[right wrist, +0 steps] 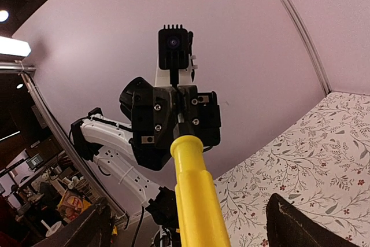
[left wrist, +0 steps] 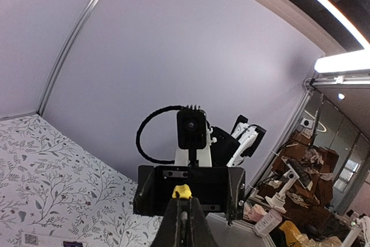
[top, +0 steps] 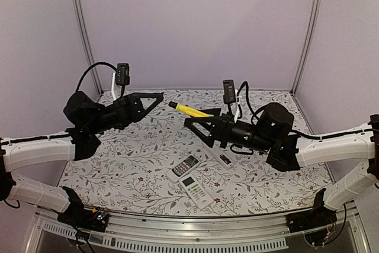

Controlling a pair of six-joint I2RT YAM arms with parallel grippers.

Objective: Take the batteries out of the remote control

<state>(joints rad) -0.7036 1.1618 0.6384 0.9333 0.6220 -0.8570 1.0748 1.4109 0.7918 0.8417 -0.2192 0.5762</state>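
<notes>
Three remote controls lie on the floral mat: a grey one with dark buttons point(top: 185, 165), a white one with a green screen point(top: 197, 190) and a white one point(top: 220, 157) under my right arm. No batteries show in any view. A yellow-handled tool point(top: 189, 109) hangs in the air between my grippers. My left gripper point(top: 159, 96) is shut on its thin metal tip, with the yellow handle end point(left wrist: 181, 191) just past the closed jaws point(left wrist: 182, 206). My right gripper point(top: 198, 118) stands open, and the yellow handle point(right wrist: 193, 189) runs between its spread fingers point(right wrist: 289, 224).
The floral mat point(top: 130, 164) covers the table, with lilac walls on three sides and metal corner posts point(top: 83, 34). Both arms hover above the mat's back half. The remotes lie near the front centre.
</notes>
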